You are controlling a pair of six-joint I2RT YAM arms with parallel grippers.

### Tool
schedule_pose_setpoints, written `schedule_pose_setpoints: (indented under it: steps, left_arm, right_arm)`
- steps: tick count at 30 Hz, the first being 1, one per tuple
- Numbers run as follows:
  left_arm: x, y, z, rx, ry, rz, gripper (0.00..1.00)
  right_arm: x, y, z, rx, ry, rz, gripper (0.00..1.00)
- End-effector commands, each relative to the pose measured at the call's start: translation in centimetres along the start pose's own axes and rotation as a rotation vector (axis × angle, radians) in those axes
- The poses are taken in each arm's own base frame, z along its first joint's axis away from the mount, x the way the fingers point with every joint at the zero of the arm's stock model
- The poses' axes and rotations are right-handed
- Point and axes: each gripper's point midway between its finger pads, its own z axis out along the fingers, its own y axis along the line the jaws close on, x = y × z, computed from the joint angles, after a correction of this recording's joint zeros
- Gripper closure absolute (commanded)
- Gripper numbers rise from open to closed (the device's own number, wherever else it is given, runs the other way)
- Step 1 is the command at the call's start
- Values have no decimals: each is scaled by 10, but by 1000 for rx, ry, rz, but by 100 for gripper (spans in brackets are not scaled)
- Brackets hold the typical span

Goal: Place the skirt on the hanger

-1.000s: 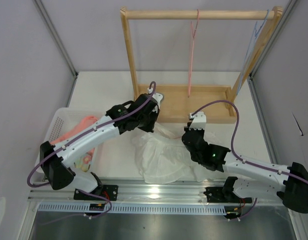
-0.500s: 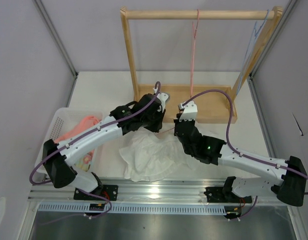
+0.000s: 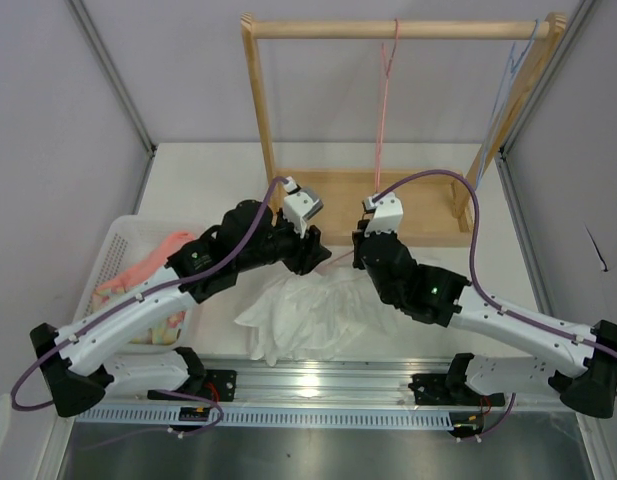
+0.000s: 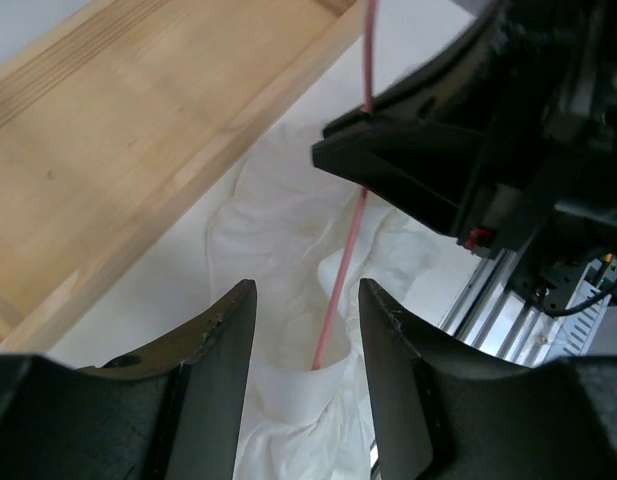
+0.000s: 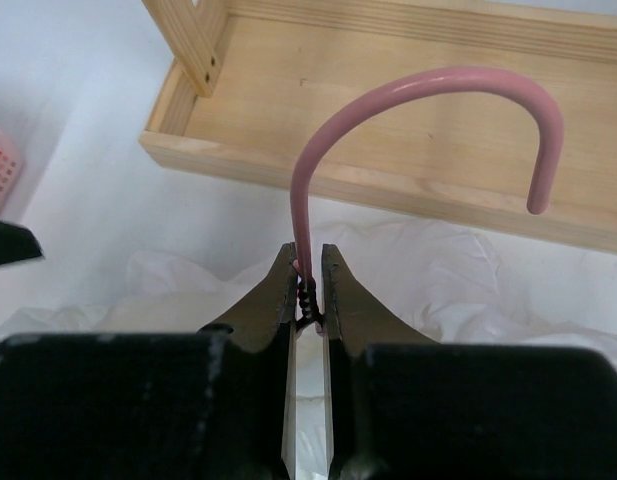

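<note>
Robot lab cell, grey panels [image 3: 48, 110], aluminium rail [image 3: 318, 384]

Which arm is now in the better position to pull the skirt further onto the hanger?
Left. The left gripper is open and points nearly level toward the skirt, with the hanger wire between its fingers. The right gripper is shut on the hanger's neck under the hook, so it is probably needed there.

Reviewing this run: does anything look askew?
The skirt hangs above the table, with one wire arm of the hanger inside its waistband; the right end effector pinches the hanger's neck.
</note>
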Motion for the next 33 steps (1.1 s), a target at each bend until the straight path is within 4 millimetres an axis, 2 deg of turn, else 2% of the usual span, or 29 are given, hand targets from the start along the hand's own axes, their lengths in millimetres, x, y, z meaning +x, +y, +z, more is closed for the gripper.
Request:
schedule_pose_setpoints:
  steps: [1, 2, 10, 15, 17, 20, 21, 22, 25, 26, 27, 28, 29, 31, 32, 33]
  left_arm:
    - [-1, -25, 7, 159, -65, 84, 50]
    - [5, -30, 11, 196, -70, 87, 50]
    - [6, -36, 31, 222, -90, 107, 49]
    - [11, -39, 51, 211, -78, 108, 51]
    - [9, -40, 57, 213, -73, 110, 58]
    - [12, -41, 65, 205, -67, 113, 79]
    - [10, -43, 63, 206, -77, 109, 94]
    - [6, -44, 62, 207, -92, 107, 100]
    - [-1, -43, 54, 196, -118, 105, 100]
    - [-4, -41, 50, 182, -127, 101, 100]
    - [-6, -38, 47, 166, -134, 99, 100]
    - [-12, -35, 38, 143, -151, 98, 100]
    - [-15, -30, 34, 116, -159, 99, 100]
    - [-21, -28, 23, 101, -168, 101, 100]
    - [-23, -26, 20, 90, -168, 100, 100]
    - [-26, -26, 16, 88, -177, 102, 100]
  right_arm:
    - [-43, 5, -13, -49, -61, 89, 100]
    - [-45, 5, -14, -55, -58, 89, 100]
    - [-54, 6, -19, -79, -53, 107, 100]
    - [-55, 8, -20, -88, -47, 108, 100]
    - [-56, 7, -21, -90, -47, 111, 100]
    - [-57, 6, -22, -92, -45, 110, 100]
    - [-57, 6, -22, -92, -45, 111, 100]
    - [-56, 6, -21, -92, -39, 109, 100]
    - [-49, 0, -17, -78, -16, 110, 100]
    - [-51, -6, -15, -61, -15, 120, 96]
    - [-52, -11, -14, -45, -12, 126, 87]
    - [-55, -18, -17, -34, -15, 137, 74]
    - [-55, -30, -16, -4, -10, 142, 54]
    - [-63, -44, -23, 6, -23, 172, 44]
    - [-62, -48, -26, 3, -14, 179, 38]
    - [-61, -57, -26, 21, -13, 190, 35]
